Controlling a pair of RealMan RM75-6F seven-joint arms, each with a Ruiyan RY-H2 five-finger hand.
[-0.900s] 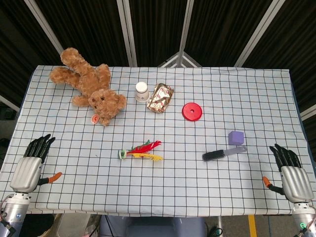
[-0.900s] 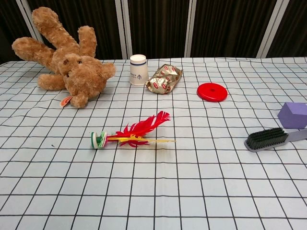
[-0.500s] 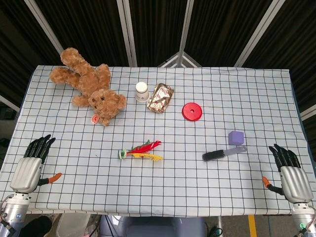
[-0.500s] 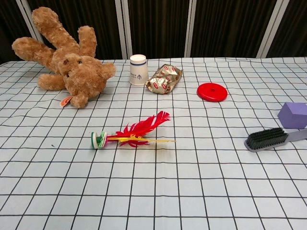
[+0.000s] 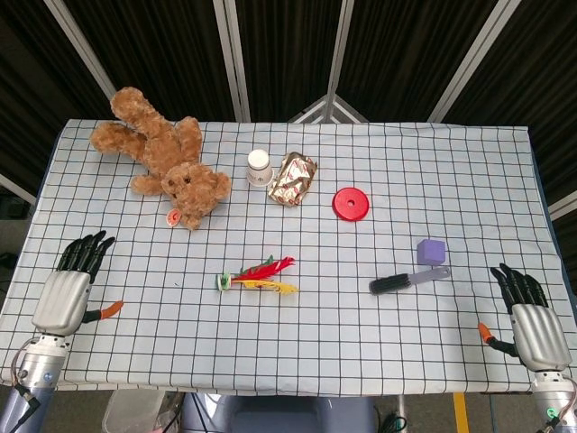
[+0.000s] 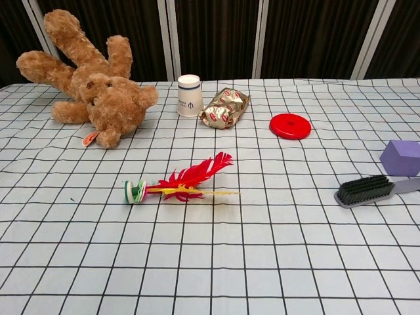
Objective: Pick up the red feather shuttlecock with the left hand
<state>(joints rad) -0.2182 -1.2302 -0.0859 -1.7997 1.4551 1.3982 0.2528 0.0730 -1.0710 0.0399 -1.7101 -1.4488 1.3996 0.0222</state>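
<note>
Both the left robot hand point(image 5: 72, 287) and right robot hand point(image 5: 527, 316) lie released, well apart from the shuttlecock point(image 5: 257, 276).

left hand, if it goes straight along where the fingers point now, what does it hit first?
The left hand points up-table, slightly right. That line runs over bare checked cloth to the brown plush teddy bear, probably missing the red feather shuttlecock. Depth is unclear.

Red feather shuttlecock point(image 5: 256, 275), lying flat mid-table, green-white base leftward, feathers fanning right
</note>
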